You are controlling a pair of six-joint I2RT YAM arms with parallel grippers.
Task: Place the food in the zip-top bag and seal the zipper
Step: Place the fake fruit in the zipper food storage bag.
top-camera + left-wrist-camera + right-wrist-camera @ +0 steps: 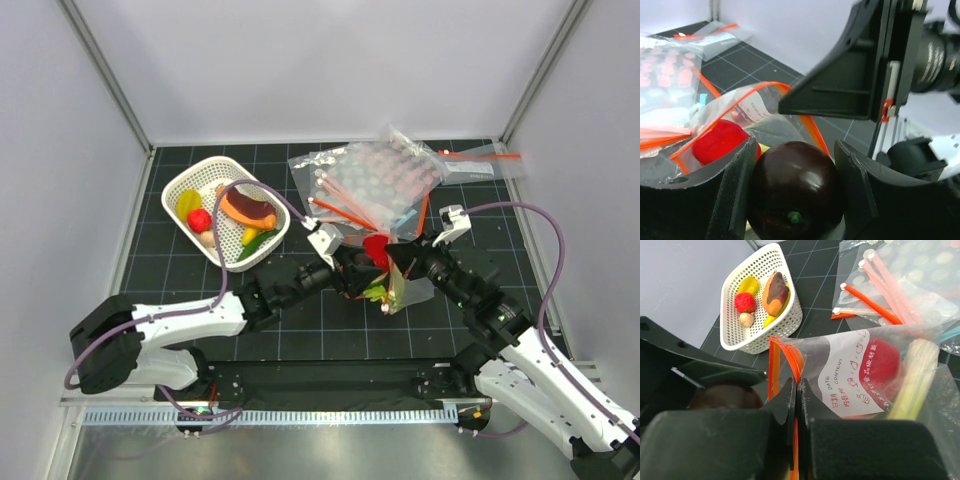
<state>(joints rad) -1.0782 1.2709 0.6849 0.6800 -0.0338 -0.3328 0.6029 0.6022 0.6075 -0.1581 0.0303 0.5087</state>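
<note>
One dark fruit (792, 180) gripped by left tool (796, 192), right tool (796, 392) pinching bag (855, 352) labelled DATE CONTENT

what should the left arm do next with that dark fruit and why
Probably ease the left gripper forward and release the dark red fruit into the zip-top bag. The fruit is clamped just short of the open mouth, while the right gripper pinches the zipper edge.

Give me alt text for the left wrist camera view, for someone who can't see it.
The left gripper holds a dark red round fruit right at the open mouth of a clear zip-top bag edged by an orange-red zipper. A red toy food lies inside the bag, and the right gripper pinches the bag's rim from the upper right.
</note>
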